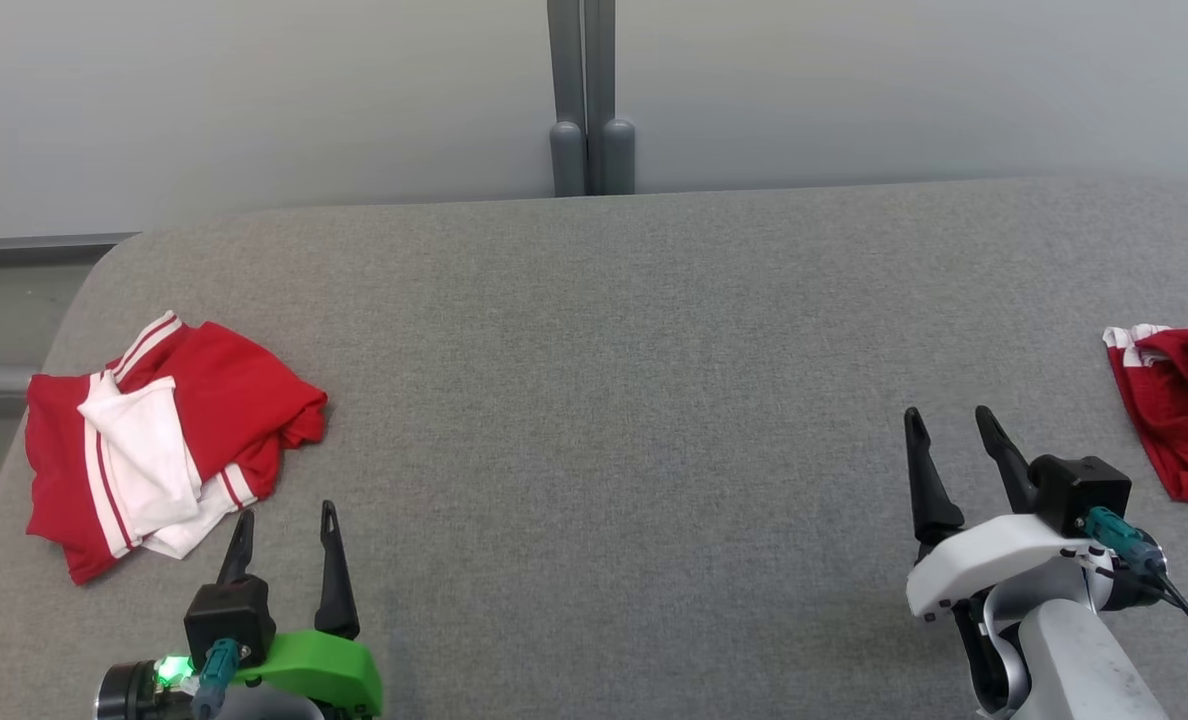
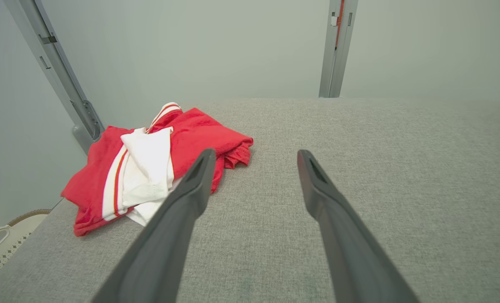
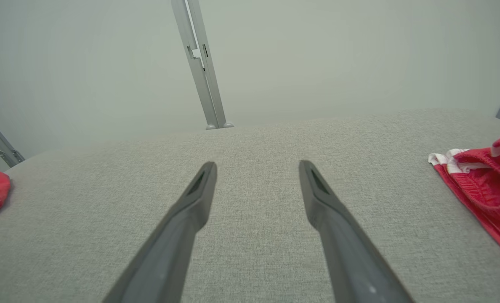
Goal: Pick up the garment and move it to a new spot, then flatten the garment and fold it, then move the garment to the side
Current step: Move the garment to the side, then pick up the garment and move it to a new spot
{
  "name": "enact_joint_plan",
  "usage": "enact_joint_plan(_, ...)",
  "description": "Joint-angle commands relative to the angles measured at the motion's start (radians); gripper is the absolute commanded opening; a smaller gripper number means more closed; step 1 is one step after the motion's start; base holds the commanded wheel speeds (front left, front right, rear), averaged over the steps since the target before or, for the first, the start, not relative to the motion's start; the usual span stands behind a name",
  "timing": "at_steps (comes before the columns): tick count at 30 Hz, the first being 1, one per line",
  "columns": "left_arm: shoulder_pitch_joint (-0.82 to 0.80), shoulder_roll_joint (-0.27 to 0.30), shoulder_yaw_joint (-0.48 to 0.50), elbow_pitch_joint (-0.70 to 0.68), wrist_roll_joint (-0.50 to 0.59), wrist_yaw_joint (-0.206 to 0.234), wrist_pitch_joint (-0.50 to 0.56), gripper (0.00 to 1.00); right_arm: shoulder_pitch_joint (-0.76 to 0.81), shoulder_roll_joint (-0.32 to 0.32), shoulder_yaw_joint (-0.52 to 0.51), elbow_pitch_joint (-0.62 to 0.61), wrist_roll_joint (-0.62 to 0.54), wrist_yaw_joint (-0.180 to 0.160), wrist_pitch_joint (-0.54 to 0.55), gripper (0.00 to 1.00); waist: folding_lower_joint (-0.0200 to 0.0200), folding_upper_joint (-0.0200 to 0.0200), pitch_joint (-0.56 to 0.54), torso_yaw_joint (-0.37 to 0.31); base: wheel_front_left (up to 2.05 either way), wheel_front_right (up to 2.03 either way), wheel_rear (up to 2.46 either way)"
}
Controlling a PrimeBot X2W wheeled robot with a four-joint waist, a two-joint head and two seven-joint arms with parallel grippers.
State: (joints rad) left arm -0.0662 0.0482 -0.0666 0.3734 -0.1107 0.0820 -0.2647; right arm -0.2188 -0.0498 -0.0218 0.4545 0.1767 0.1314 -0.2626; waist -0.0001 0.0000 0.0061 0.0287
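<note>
Two red-and-white garments lie on the grey surface (image 1: 604, 350). Head view: left garment (image 1: 169, 435) at the near left, right garment (image 1: 1179, 400) at the right edge. The left gripper (image 1: 286, 510) is just near of the first and the right gripper (image 1: 948, 412) just left of the second, both with jaws apart and empty. Left wrist view: left garment (image 2: 203, 130) lies left of the spread left gripper (image 2: 256, 152). Right wrist view: right gripper (image 3: 257, 163) spread over bare surface, right garment (image 3: 481, 185) at right.

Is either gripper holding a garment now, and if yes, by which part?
Nothing is held. The left gripper and the right gripper are both open and empty.
</note>
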Motion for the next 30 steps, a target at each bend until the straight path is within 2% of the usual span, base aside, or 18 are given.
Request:
enact_joint_plan(1, 0.011, 0.005, 0.004, 0.000, -0.002, 0.004, 0.001, 1.00, 0.012, -0.002, -0.002, 0.005, 0.000, -0.002, -0.003, 1.00, 0.0001, 0.0000, 0.002, 0.004, 0.00, 0.00, 0.00)
enact_joint_plan(9, -0.007, 0.005, 0.009, 0.001, -0.008, 0.008, 0.001, 1.00, 0.014, -0.002, 0.010, 0.001, -0.012, -0.001, -0.003, 1.00, 0.0001, 0.0000, 0.021, 0.067, 0.00, 0.00, 0.00)
enact_joint_plan(23, 0.003, 0.004, 0.056, 0.021, -0.035, 0.032, 0.001, 1.00, -0.006, -0.003, 0.073, 0.017, 0.002, -0.001, -0.003, 1.00, 0.0001, 0.0000, 0.041, 0.308, 0.00, 0.00, 0.00)
enact_joint_plan(30, 0.017, 0.004, 0.089, 0.026, -0.035, 0.034, 0.001, 1.00, -0.024, -0.003, 0.105, 0.019, 0.004, -0.001, -0.003, 1.00, 0.0001, 0.0000, 0.055, 0.392, 0.00, 0.00, 0.00)
